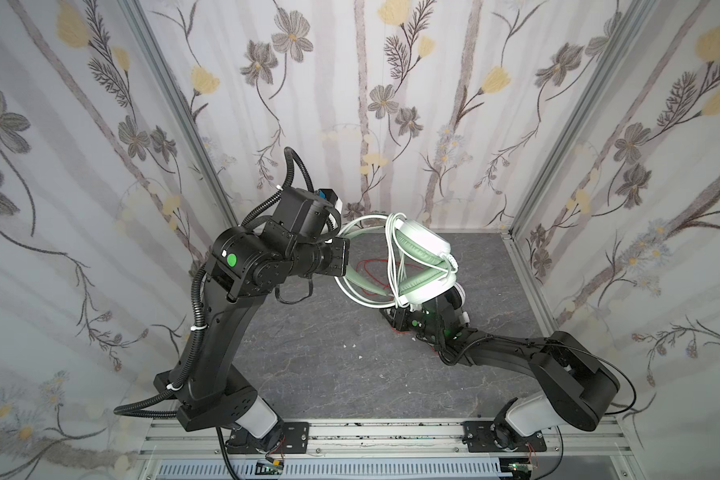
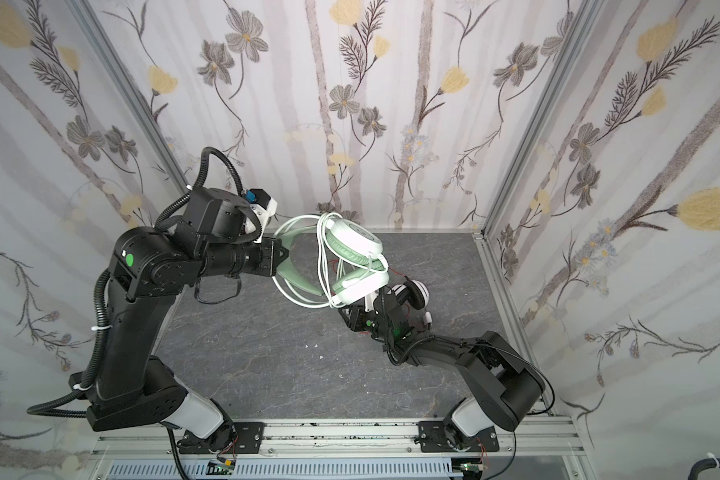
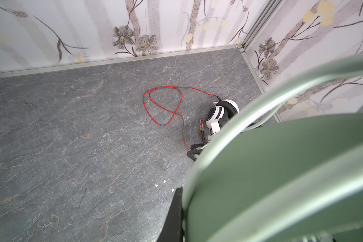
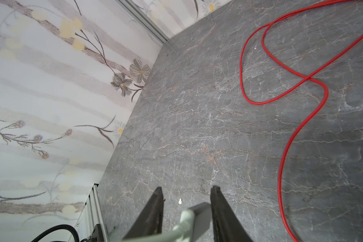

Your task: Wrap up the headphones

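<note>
Right wrist view: green cable plug point(image 4: 198, 210) lies lengthwise between right gripper's point(image 4: 186, 193) parted jaws; left gripper point(image 2: 284, 252), nine o'clock of mint headset point(image 2: 354, 239), clamps its band.

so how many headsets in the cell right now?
2. The mint green headset is held up off the table by the left gripper, at its headband. The white-and-black headset lies on the table beside the right arm. No sign of more.

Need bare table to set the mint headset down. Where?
Free: front centre of the table and its back-left corner. Crowded: middle to right, with red cable loops, white-and-black headset, right gripper, mint headset held above.
</note>
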